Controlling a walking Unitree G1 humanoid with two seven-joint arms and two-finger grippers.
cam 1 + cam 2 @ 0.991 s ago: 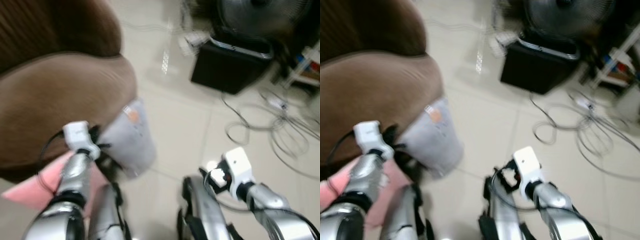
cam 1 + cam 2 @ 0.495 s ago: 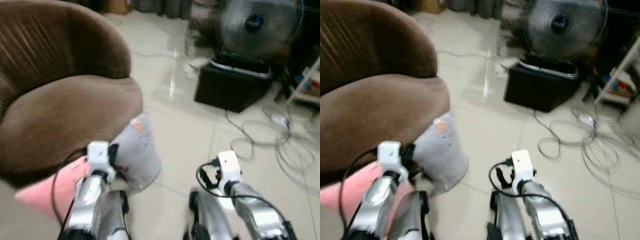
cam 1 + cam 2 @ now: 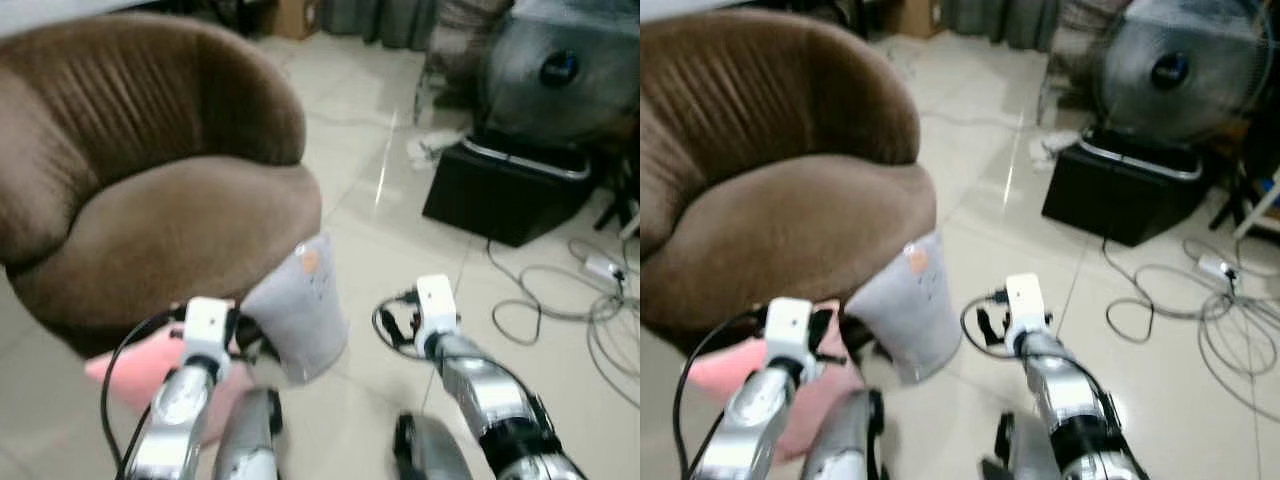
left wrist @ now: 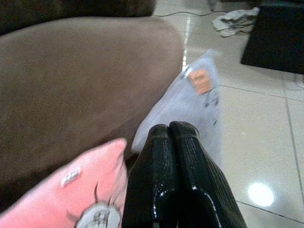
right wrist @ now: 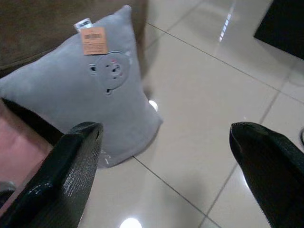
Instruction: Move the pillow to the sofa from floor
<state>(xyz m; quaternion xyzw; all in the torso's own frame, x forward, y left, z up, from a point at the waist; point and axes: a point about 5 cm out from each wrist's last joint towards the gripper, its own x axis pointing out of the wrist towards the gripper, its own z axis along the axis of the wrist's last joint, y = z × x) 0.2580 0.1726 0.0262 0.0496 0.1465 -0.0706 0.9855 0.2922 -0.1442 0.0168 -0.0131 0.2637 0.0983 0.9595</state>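
Two grippers hang low over the floor: the left gripper (image 4: pixel 172 130), its black fingers pressed together on nothing, sits just at the near edge of the grey pillow (image 5: pixel 90 95), and the right gripper (image 5: pixel 166 156), fingers spread wide, hovers over bare tile just right of it. The pillow stands on the floor leaning against the front edge of the brown sofa (image 3: pixel 170 215), an orange tag (image 5: pixel 93 40) with print too small to read near its top corner, and a pink pillow (image 4: pixel 61 194) lies to its left under the sofa's edge. Open pale tile floor (image 3: pixel 970 170) runs right and far toward a black box (image 3: pixel 1125 190), a fan (image 3: pixel 1175 70) and loose cables (image 3: pixel 1210 310).
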